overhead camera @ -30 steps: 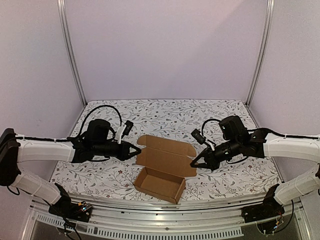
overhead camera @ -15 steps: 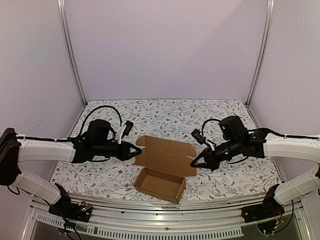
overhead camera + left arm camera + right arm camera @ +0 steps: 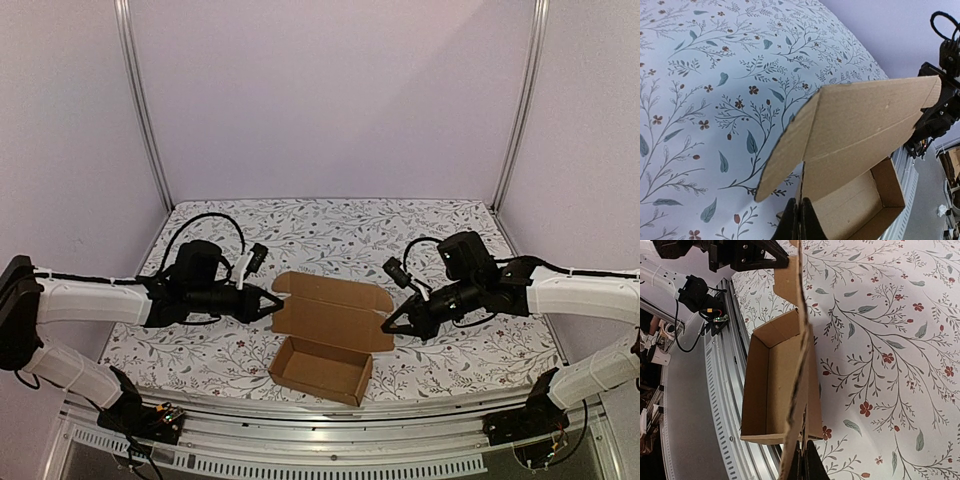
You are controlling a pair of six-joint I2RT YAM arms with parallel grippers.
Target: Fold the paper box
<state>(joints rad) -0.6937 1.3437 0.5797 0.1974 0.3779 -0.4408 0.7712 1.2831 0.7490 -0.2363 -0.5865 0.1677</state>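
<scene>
Pinches the box [image 3: 320,368] by its lid [image 3: 335,322], with left jaws clamped on one end edge and right jaws on the opposite one, probably to hold the panel taut and level for swinging down. Leaves the open tray [image 3: 860,205] on the table [image 3: 450,230] between and just below both jaws, likely as a fixed base for tucking the side flaps [image 3: 785,155].

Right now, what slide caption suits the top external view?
Left gripper and right gripper pinch opposite ends of the paper box lid, raised above its open tray.
</scene>
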